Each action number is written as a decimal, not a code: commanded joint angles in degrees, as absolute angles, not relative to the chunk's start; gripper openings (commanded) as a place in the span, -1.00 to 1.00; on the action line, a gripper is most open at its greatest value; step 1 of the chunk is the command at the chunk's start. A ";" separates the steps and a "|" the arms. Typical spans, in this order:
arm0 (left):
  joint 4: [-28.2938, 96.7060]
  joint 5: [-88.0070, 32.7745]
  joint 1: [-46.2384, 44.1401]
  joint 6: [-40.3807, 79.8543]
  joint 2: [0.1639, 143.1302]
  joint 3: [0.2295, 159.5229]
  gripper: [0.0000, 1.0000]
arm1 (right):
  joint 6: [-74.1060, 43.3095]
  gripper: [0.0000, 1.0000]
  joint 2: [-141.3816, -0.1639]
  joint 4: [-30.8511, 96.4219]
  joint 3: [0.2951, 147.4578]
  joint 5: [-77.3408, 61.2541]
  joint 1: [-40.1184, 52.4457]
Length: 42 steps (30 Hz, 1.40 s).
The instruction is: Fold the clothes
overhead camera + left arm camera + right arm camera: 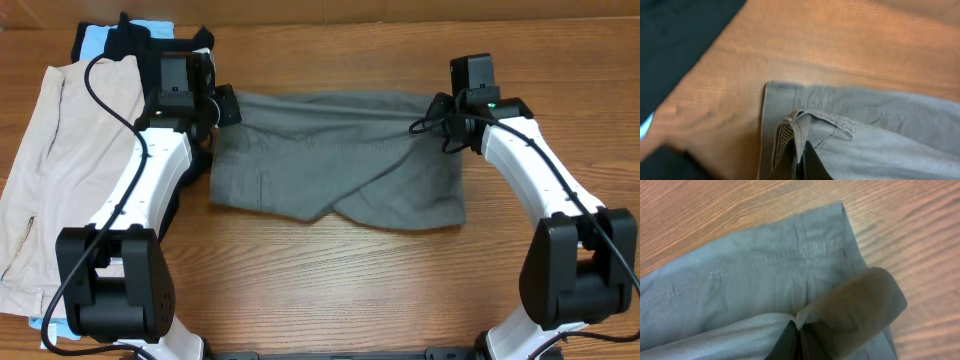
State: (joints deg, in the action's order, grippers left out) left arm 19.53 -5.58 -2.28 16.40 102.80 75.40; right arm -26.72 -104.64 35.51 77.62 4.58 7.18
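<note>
Upper centre: left gripper [799, 160] clenched on waistband of mid-grey woven shorts [890, 135], right gripper [797, 336] on folded hem; lift evenly, keep cloth taut, align edges.

Left gripper [225, 106] hides grey shorts [330, 160] corner; beige shorts [50, 180] cut at left edge; black garment [190, 180] mostly hidden.

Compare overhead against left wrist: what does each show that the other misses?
Overhead only: the whole grey shorts spread out, the right gripper at their right edge, and beige shorts at far left. Left wrist only: a close view of the left gripper shut on a bunched edge of the shorts, stitching visible. Both: the shorts, the black garment and the wooden table.
</note>
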 commanded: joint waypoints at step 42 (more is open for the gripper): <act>27.73 -11.90 -2.28 3.51 105.41 79.75 0.68 | -17.56 1.00 -106.26 46.54 94.61 0.49 5.76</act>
State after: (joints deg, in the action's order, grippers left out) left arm 24.29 -7.92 -2.26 9.65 108.57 76.79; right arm -17.91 -111.18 41.95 89.17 2.74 6.02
